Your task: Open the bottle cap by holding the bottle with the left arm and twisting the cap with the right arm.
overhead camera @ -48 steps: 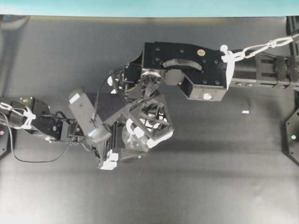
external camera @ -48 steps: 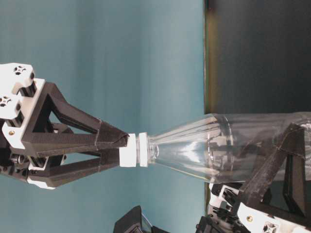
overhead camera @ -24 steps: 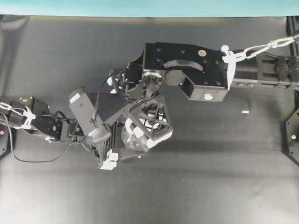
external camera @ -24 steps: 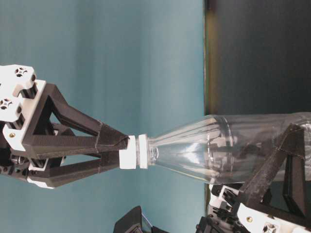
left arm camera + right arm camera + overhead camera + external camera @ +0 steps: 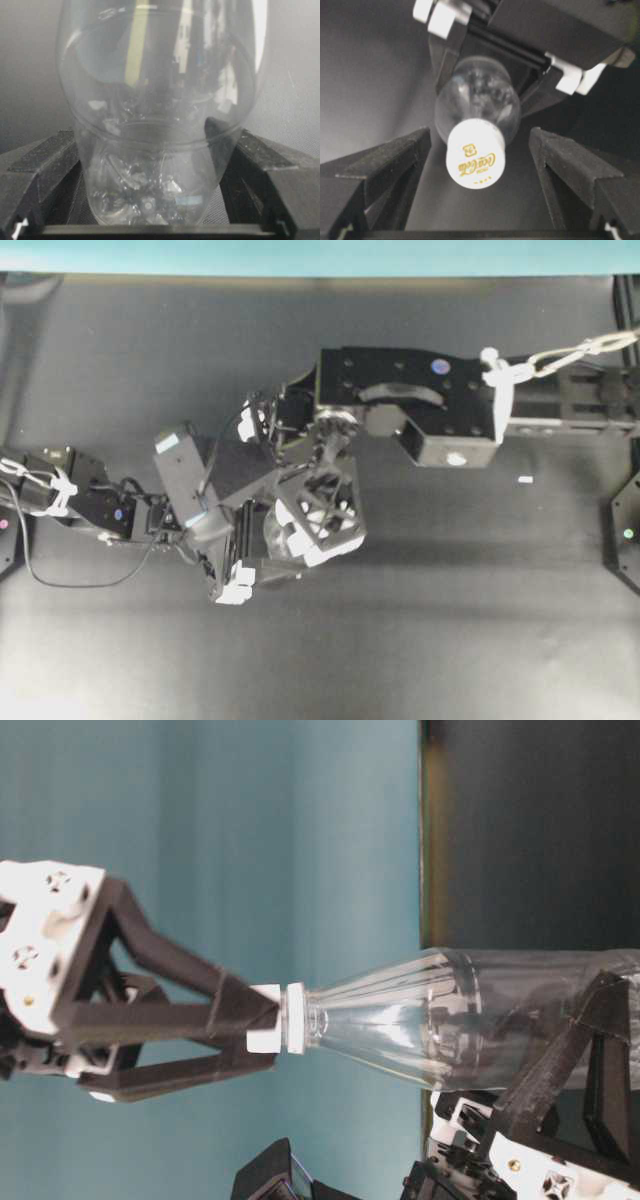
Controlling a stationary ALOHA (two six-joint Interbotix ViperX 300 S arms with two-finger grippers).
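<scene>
We found the dark table (image 5: 480,620) carrying both arms near its middle, with a tiny white scrap (image 5: 525,480) lying apart toward its right edge. The right arm (image 5: 420,405) reached in from the right edge and bent down over the bottle, while the left arm (image 5: 90,505) came in low from the left edge. The left gripper (image 5: 150,165) was clamped on the lower body of the bottle (image 5: 450,1030), which stood upright near the table's centre. The right gripper (image 5: 477,160) hung over the neck with its fingers (image 5: 395,165) spread well clear of the bottle cap (image 5: 475,160) on both sides, touching nothing. We judged the task to be partway at most: the hold was secure, but the cap sat squarely on the neck, and we could not tell how loosened it was. What remained, as we read it, was for the right gripper to close on the cap, twist and lift it away. The views differed in what they gave us. The right wrist view alone showed the open gap on each side of the cap and the gold lettering on its top. The table-level view suggested contact, since the dark fingertips overlapped the cap from the side. The left wrist view showed the jaws pressed against the clear wall. Overhead, the right wrist hid most of the bottle.
</scene>
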